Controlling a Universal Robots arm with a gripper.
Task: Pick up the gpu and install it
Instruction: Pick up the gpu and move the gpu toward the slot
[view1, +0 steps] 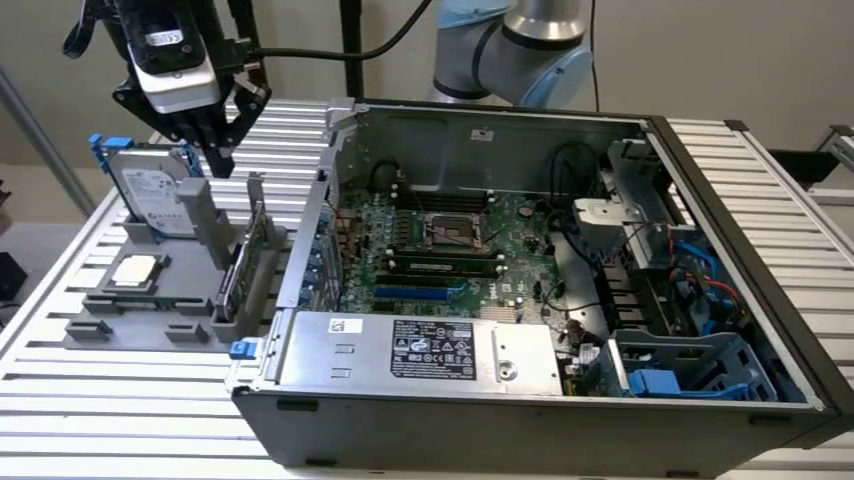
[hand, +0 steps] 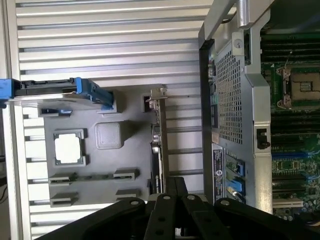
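The gpu (view1: 244, 272) stands on its long edge in a slot of the grey parts holder (view1: 140, 305), out of the computer. Its long axis runs parallel to the side wall of the open PC case (view1: 534, 420) just beside it. The narrow silver bracket (view1: 258, 212) rises upright at the far end, toward the back of the bench (view1: 120, 400). In the wrist view the gpu (hand: 159, 142) shows edge-on as a thin strip.

On the same holder, a square CPU chip (view1: 138, 270) lies flat toward the exterior view's left. The hard drive with blue rails (view1: 151, 195) leans upright behind it.

The end effector (view1: 218, 160) hangs above the holder, clear of the card, pointing down, its fingers together on nothing. Inside the case lie the green motherboard (view1: 447, 245) and the silver power supply (view1: 427, 345).
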